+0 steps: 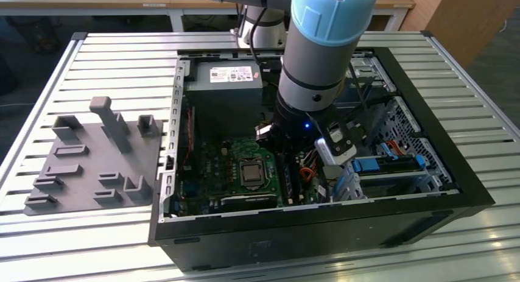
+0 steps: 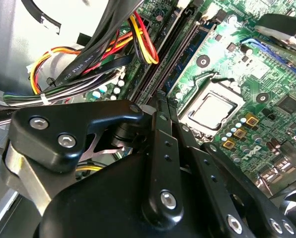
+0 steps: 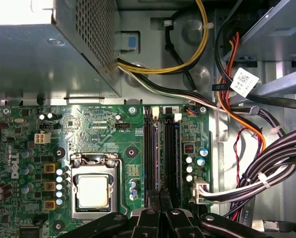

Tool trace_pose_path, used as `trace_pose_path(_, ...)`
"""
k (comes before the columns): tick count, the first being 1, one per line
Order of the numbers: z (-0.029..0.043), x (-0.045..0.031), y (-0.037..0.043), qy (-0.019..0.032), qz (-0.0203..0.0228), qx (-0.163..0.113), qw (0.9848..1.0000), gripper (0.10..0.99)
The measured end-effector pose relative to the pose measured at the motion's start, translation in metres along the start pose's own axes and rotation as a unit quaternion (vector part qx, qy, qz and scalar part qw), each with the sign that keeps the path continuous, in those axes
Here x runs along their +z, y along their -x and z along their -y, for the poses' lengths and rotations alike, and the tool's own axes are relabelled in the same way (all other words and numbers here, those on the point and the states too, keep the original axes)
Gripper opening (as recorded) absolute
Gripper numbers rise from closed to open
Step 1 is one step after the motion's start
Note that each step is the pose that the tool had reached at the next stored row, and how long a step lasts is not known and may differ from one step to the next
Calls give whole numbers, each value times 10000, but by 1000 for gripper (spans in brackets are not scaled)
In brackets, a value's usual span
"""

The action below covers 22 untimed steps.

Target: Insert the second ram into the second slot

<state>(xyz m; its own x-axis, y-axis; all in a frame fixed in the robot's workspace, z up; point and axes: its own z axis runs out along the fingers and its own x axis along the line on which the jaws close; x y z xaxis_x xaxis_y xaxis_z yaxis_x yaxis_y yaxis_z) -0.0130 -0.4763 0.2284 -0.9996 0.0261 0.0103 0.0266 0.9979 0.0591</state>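
Observation:
My gripper (image 3: 160, 194) reaches down into the open computer case (image 1: 455, 172), and its two black fingers (image 2: 161, 124) are pressed together with nothing showing between them. The tips hover over one end of the two long black memory slots (image 3: 151, 148) on the green motherboard (image 3: 103, 129). A thin dark bluish strip (image 3: 164, 148), seemingly the second ram seen edge-on, lies in the slot nearer the cables. I cannot tell whether the tips touch it. In the exterior view the gripper (image 1: 286, 157) sits low beside the processor socket (image 1: 249, 172).
The grey power supply (image 1: 231, 81) fills the far end of the case. Bundled black, red and yellow cables (image 3: 247, 173) crowd one side of the slots. Light-blue drive brackets (image 1: 382, 166) sit at the exterior view's right. A grey fixture plate (image 1: 89, 154) lies on the slatted table.

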Motion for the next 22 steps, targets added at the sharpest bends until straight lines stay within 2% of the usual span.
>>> trace_pose_path(22,3,60,-1,1,0,3,10000,114)
